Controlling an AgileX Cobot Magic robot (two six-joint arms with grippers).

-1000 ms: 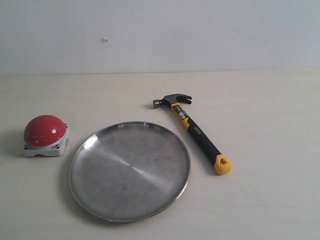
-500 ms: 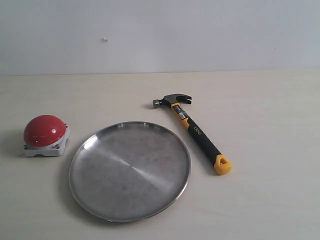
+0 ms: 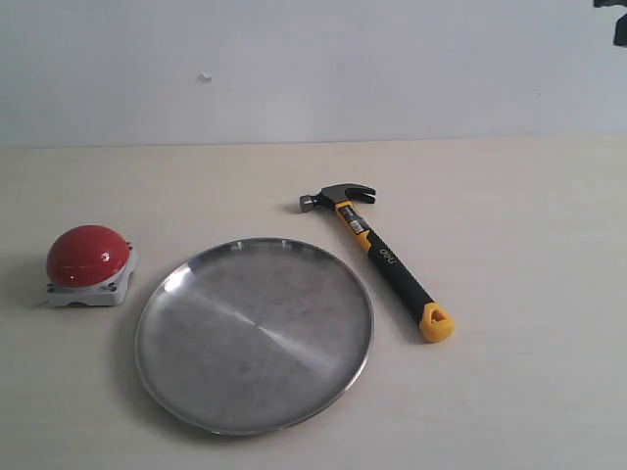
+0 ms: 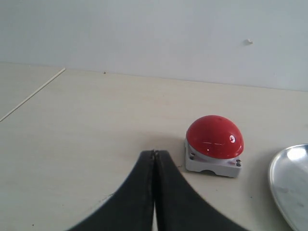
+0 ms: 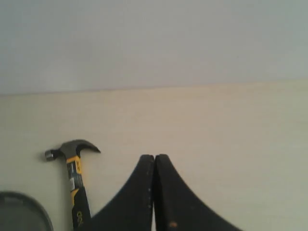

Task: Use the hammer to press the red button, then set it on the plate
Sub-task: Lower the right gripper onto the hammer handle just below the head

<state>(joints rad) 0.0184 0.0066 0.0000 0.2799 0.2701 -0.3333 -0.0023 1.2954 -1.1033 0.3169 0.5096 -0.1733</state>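
The hammer (image 3: 377, 257) lies mid-counter, head toward the far edge, just beside the plate (image 3: 255, 333). The button (image 3: 88, 257) sits near the left edge. A dark shape (image 3: 617, 24), probably my right arm, now shows above the far right corner. My left gripper (image 4: 154, 154) and right gripper (image 5: 154, 157) are clenched on nothing, so I judge the reach is only starting.

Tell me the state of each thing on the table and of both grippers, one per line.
Hammer: lying flat, not held.
Red button: nothing touching it.
Plate: nothing on it.
Left gripper: shut, holding nothing.
Right gripper: shut, holding nothing.
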